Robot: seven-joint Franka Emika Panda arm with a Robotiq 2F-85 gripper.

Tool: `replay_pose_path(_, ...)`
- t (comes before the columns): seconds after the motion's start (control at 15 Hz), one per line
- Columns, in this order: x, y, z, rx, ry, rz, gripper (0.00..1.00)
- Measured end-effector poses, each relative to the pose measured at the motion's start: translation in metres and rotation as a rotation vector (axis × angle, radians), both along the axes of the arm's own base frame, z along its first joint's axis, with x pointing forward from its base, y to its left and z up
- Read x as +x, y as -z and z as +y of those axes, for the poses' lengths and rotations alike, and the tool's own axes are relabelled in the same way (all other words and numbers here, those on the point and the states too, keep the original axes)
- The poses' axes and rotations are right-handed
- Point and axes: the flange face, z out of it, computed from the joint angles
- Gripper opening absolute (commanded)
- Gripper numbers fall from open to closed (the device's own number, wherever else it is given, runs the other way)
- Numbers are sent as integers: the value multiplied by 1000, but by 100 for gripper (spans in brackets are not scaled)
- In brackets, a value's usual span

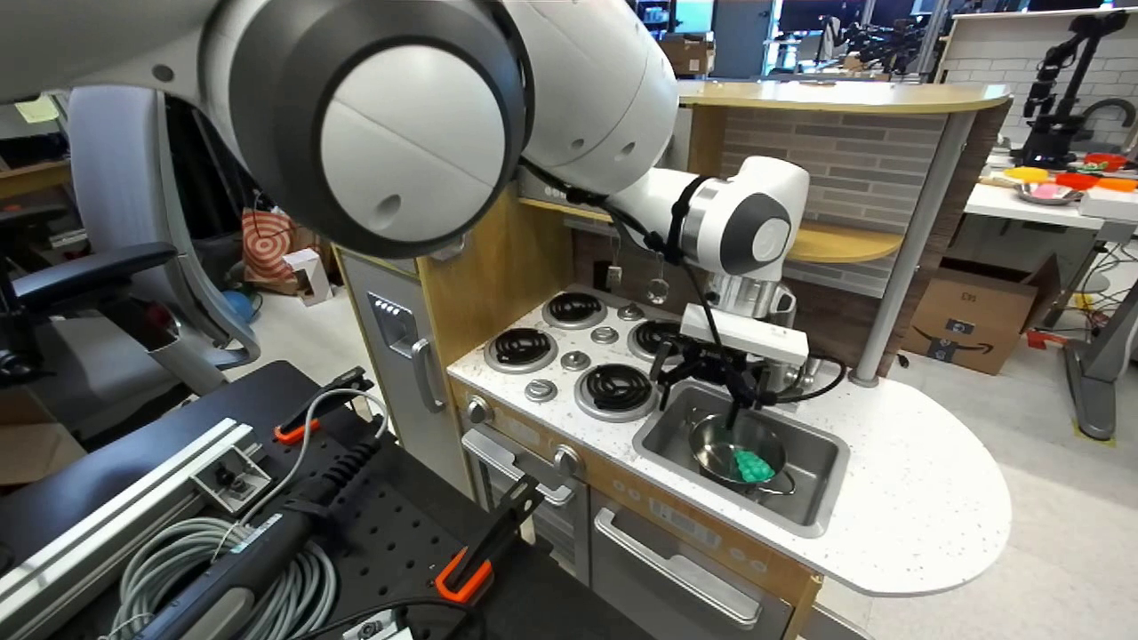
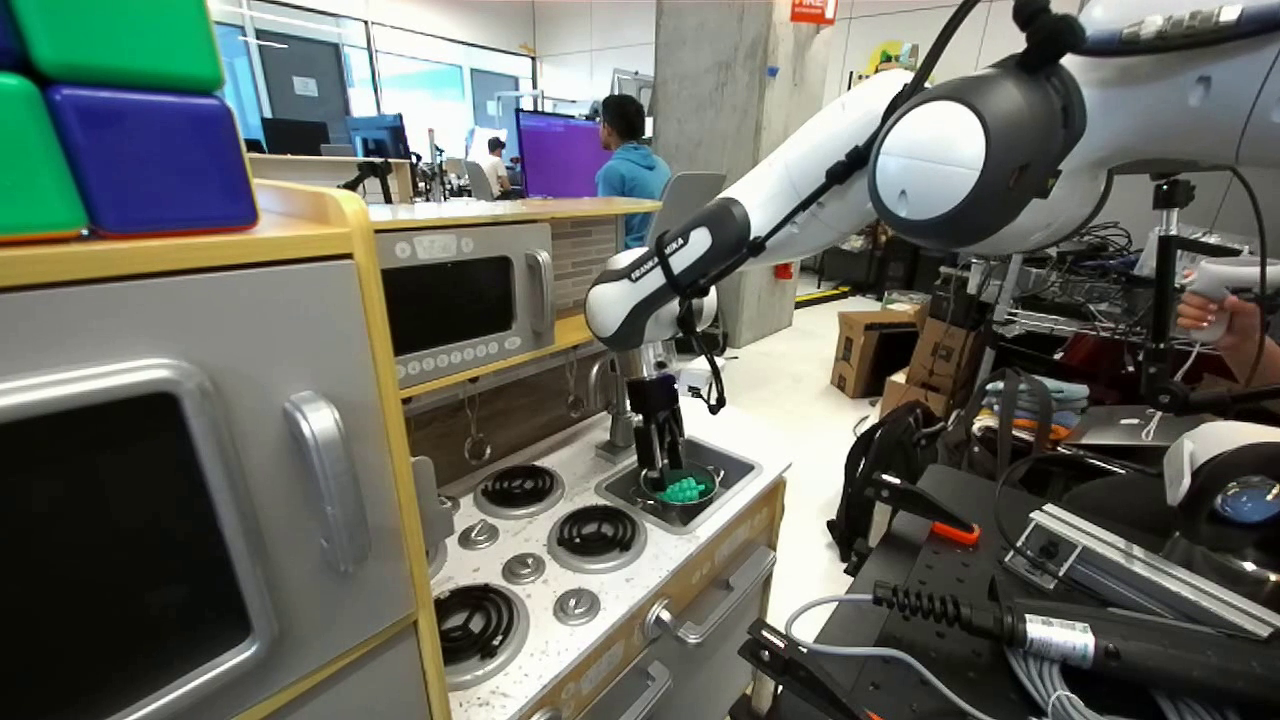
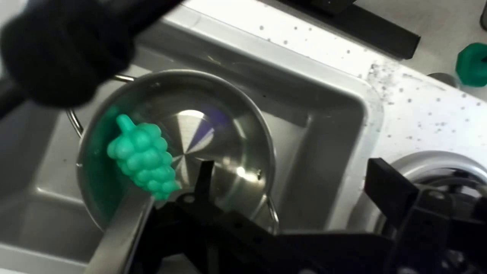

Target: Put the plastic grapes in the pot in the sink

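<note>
The green plastic grapes (image 3: 146,158) lie inside a shiny steel pot (image 3: 243,121), against its left wall in the wrist view. They also show in both exterior views (image 1: 752,466) (image 2: 684,490). The pot (image 1: 766,436) stands in the grey sink (image 1: 831,476). My black gripper (image 3: 296,171) is wide open with nothing between its fingers. In the wrist view one finger is over the pot and the other is over the counter near a burner. The gripper also shows above the sink in both exterior views (image 1: 698,412) (image 2: 667,470). The grapes are apart from the fingers.
Black coil burners (image 1: 615,388) and knobs (image 1: 540,390) are beside the sink on the speckled counter (image 1: 925,480). A faucet (image 2: 606,383) stands behind the sink. A metal bar (image 3: 120,236) crosses the pot's rim in the wrist view. A shelf (image 1: 845,242) is behind the arm.
</note>
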Motion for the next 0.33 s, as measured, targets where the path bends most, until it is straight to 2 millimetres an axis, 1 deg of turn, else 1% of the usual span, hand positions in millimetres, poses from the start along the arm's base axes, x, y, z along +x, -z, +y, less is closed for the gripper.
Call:
replay_pose_path(0.13,2,-17,12,49,-88,1,100)
replay_pose_path(0.2,5,-30,18,66,-119,-6,100)
replay_pose_path(0.27,2,-37,23,76,-135,3,100)
replay_pose_path(0.33,-2,-39,26,80,-145,10,100)
